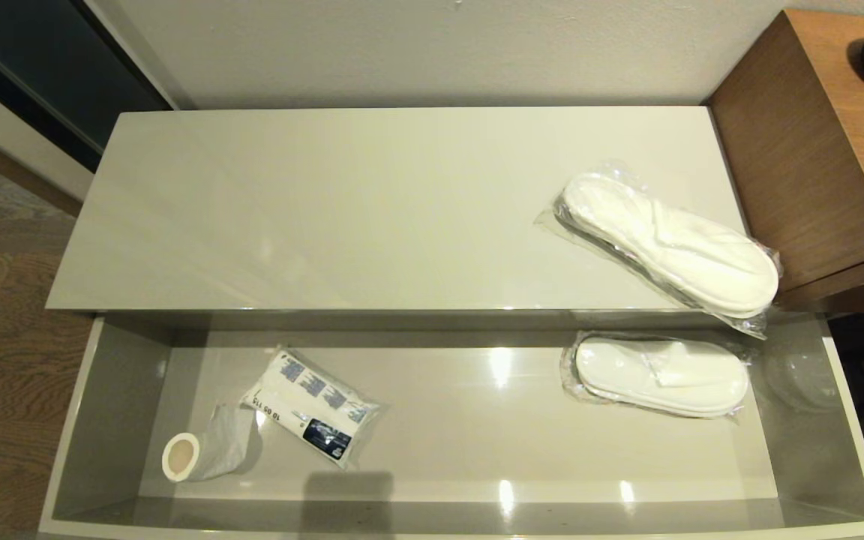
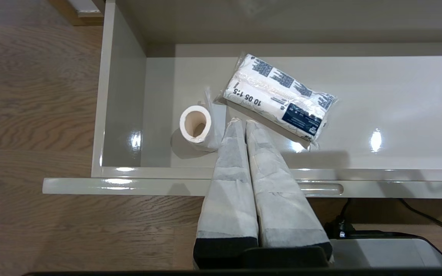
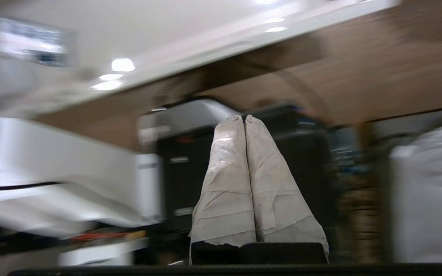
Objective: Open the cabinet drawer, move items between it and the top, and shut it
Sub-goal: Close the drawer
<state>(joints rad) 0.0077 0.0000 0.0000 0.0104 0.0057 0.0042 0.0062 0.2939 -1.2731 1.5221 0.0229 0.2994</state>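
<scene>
Two packs of white slippers show here. One slipper pack (image 1: 668, 244) lies on the top (image 1: 327, 217), at the far right, with its near end poking a little over the front edge. The other slipper pack (image 1: 661, 375) lies inside the open cabinet drawer (image 1: 844, 420), on the right. On the left of the drawer sits a soft white bundle (image 1: 316, 409) with blue print, and just beside it a small roll (image 1: 181, 456).

Both hands are empty. The left gripper (image 2: 240, 122) has its fingers pressed together and hangs over the drawer's near edge, close to the bundle. The right gripper (image 3: 243, 118) is pinched together too, up higher than the drawer, in front of it.

The packs look light, floppy and slippery in their clear plastic. I think a pinch across the middle would hold best. The bundle looks squashy, so grab it around its middle.
</scene>
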